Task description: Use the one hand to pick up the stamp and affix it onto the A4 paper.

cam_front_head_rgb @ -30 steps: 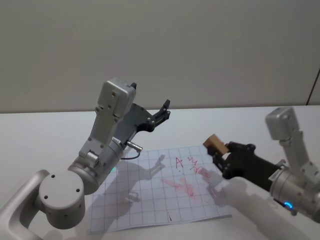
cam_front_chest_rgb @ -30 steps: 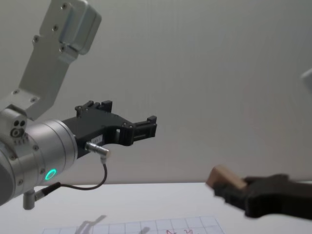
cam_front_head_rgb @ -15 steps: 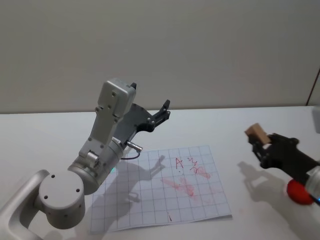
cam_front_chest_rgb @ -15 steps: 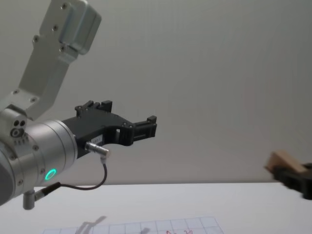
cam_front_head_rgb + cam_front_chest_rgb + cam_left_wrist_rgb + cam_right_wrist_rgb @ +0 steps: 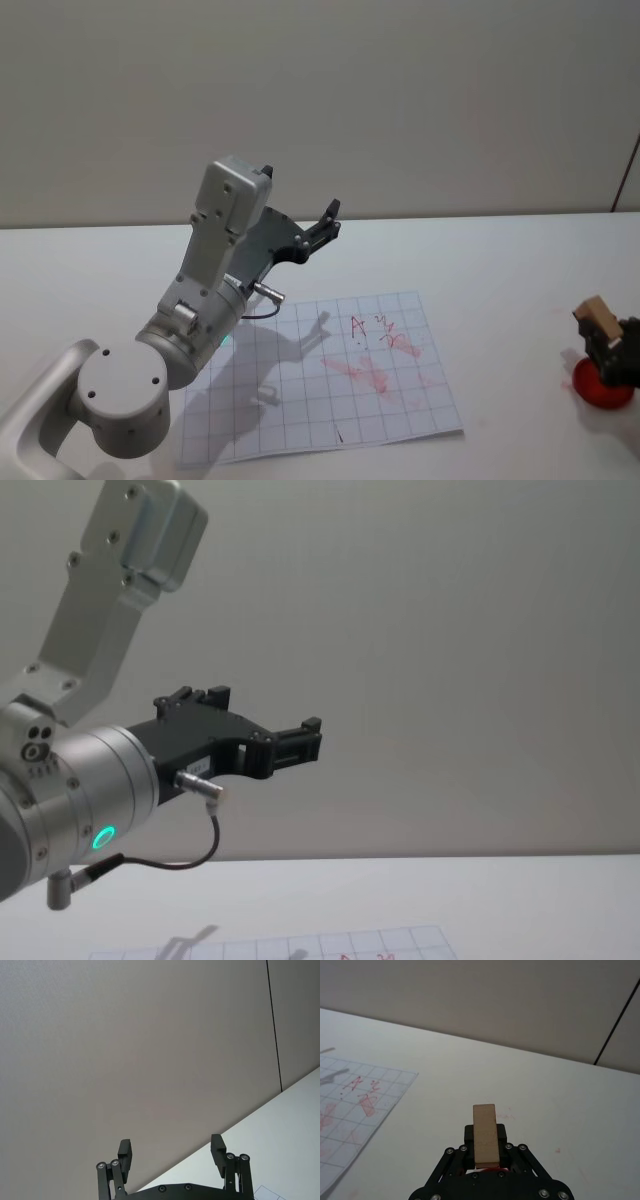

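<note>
Working over the white table [image 5: 480,255], with the A4 paper [image 5: 300,400] lying flat well off to the left of the right gripper [image 5: 606,338] and already bearing red marks on its grid. Parking the left gripper [image 5: 170,1152] high above the sheet's far edge, well apart from the working pincer, fingers standing apart and holding nothing. Hanging the right gripper near the table's right edge, directly above a round red pad [image 5: 598,388], seemingly an ink pad, with the jaws clamped on the stamp [image 5: 485,1132]. Holding that wooden block between the fingers so that its far end is sticking out beyond the fingertips.

Judging the step as bringing the stamp to the pad, whether for inking or for setting down being unclear. Doing it well probably meaning:

- keeping the clamp firm so the block is not slipping or twisting;
- lowering straight, with the block's working face meeting the pad flat, not on an edge;
- pressing lightly and lifting straight off, avoiding dragging the pad along;
- if stamping again, aiming leftward for an unmarked square of the grid.
</note>
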